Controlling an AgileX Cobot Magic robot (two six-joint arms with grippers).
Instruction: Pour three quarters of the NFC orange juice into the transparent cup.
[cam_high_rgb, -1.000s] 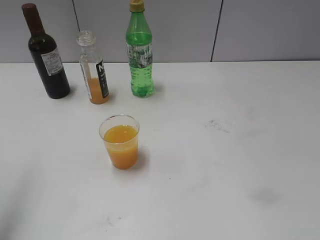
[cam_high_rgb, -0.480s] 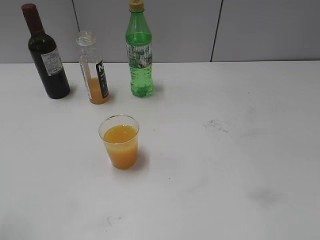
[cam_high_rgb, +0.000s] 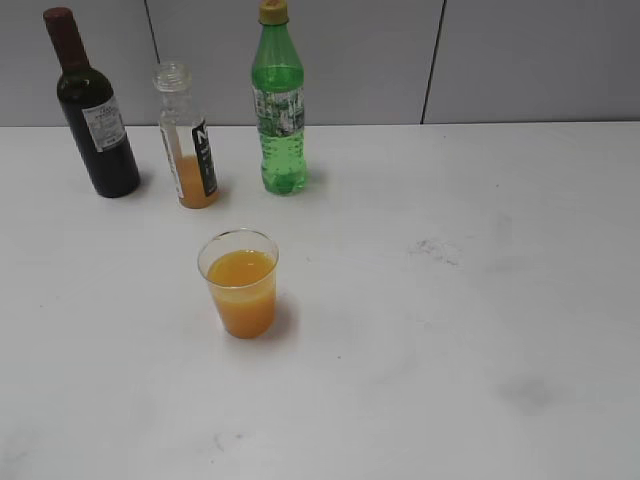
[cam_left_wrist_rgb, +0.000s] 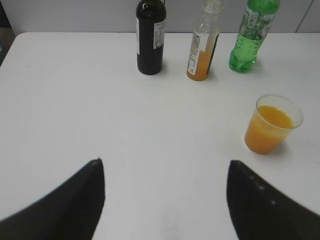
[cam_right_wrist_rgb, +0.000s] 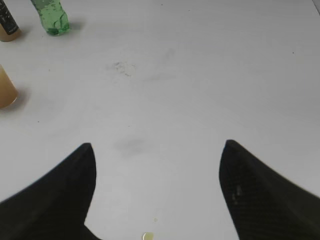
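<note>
Showing nothing shifting over the last second: NFC orange juice (cam_high_rgb: 187, 140) standing mostly drained at the worktop's (cam_high_rgb: 480, 330) back, transparent cup (cam_high_rgb: 240, 283) holding the juice, both end effectors (cam_left_wrist_rgb: 165, 200) (cam_right_wrist_rgb: 156, 192) hanging released, suggesting pouring finished.

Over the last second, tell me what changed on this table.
Nothing visibly changed. The NFC orange juice stands uncapped between the wine bottle and the green soda bottle, with a little juice left at the bottom. The transparent cup sits in front of them, mostly full. Both tools are open and hold nothing.
</note>
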